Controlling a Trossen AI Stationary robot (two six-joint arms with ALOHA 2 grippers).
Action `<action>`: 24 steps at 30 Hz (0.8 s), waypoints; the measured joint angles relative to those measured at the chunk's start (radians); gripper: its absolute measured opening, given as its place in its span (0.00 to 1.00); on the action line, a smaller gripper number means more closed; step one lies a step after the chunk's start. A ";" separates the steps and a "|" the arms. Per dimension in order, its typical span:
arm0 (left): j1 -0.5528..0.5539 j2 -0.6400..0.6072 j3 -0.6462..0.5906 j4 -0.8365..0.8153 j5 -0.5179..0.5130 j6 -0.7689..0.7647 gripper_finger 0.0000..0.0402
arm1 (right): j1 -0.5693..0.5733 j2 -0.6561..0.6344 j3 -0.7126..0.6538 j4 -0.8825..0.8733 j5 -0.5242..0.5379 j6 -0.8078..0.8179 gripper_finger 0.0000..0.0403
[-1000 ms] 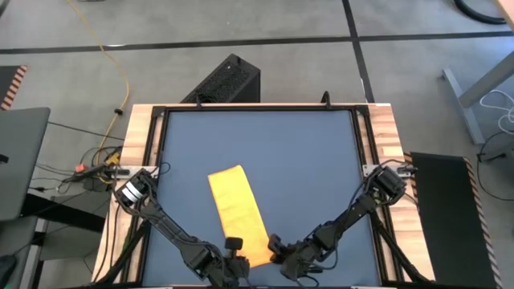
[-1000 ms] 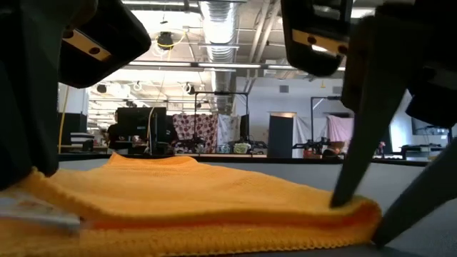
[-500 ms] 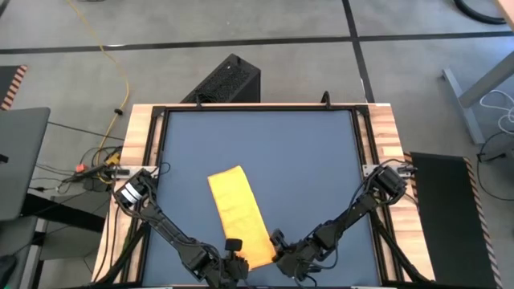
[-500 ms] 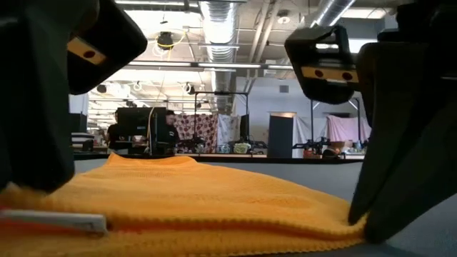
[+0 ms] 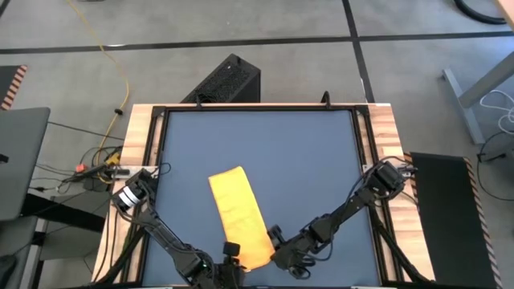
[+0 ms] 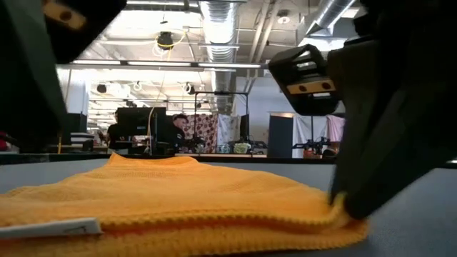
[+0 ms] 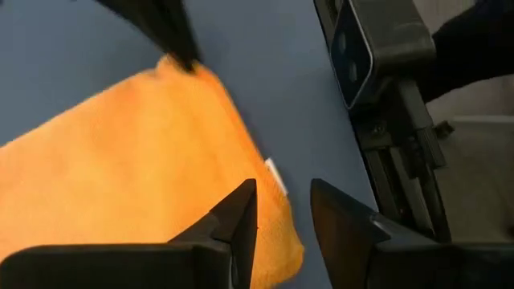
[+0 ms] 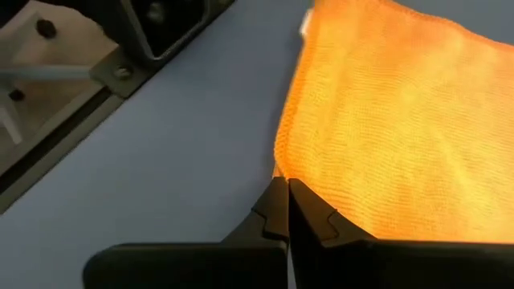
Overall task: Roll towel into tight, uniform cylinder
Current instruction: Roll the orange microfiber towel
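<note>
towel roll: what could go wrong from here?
1. The right claw is shut on just the corner edge of the towel; so thin a pinch may slip once it pulls.
2. The left claw is open above the other near corner, holding nothing, so rolling now would likely skew.
3. The towel strip lies diagonally on the table, which may give a cone-shaped roll.

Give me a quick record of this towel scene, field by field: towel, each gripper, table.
towel: yellow towel lies flat as a folded strip, not yet rolled
right gripper: right gripper shut, pinching the towel's near corner
left gripper: left gripper open, above the other near corner, not gripping
tag: small white tag at the towel's near edge
table: blue-grey table
</note>
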 joint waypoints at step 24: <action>0.045 0.051 0.001 -0.087 0.051 -0.144 0.00 | -0.017 0.000 0.000 -0.002 -0.094 0.157 0.04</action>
